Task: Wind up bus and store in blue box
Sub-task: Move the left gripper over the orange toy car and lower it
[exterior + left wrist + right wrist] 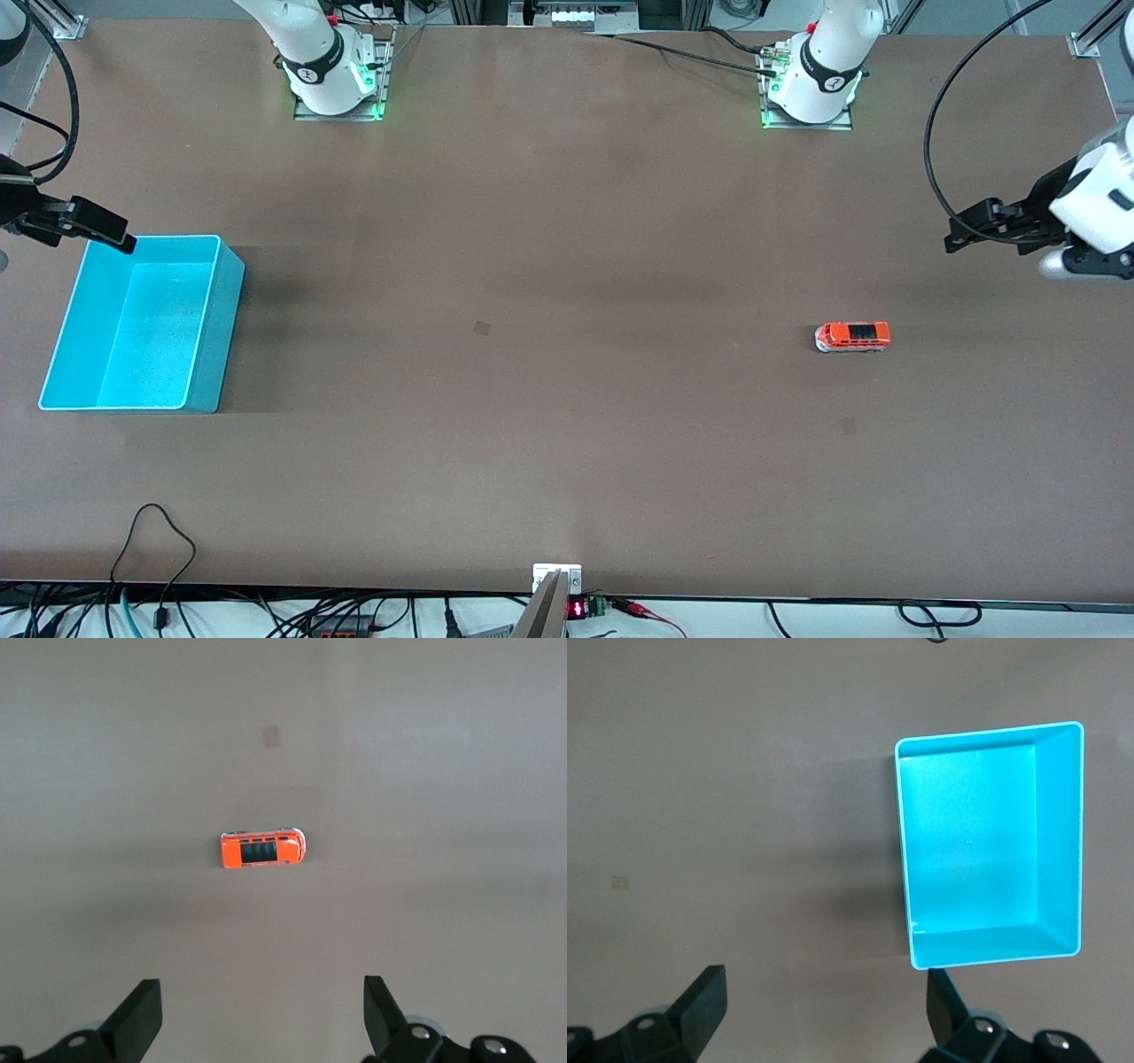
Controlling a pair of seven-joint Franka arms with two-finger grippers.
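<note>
Orange-red, your bus (852, 337) (262, 850) stands upright on the table (549, 354) toward the left arm's end, well apart from the box (204, 328) (1060, 833). Your left gripper (966, 229) (261, 1019) hovers wide open; your right gripper (120, 237) (824, 1014) hovers wide open over the box's edge.

No text, label or brand can be read anywhere — a small red-lit display (577, 610) at the table's (567, 461) near edge glows, its digits too small to read.
</note>
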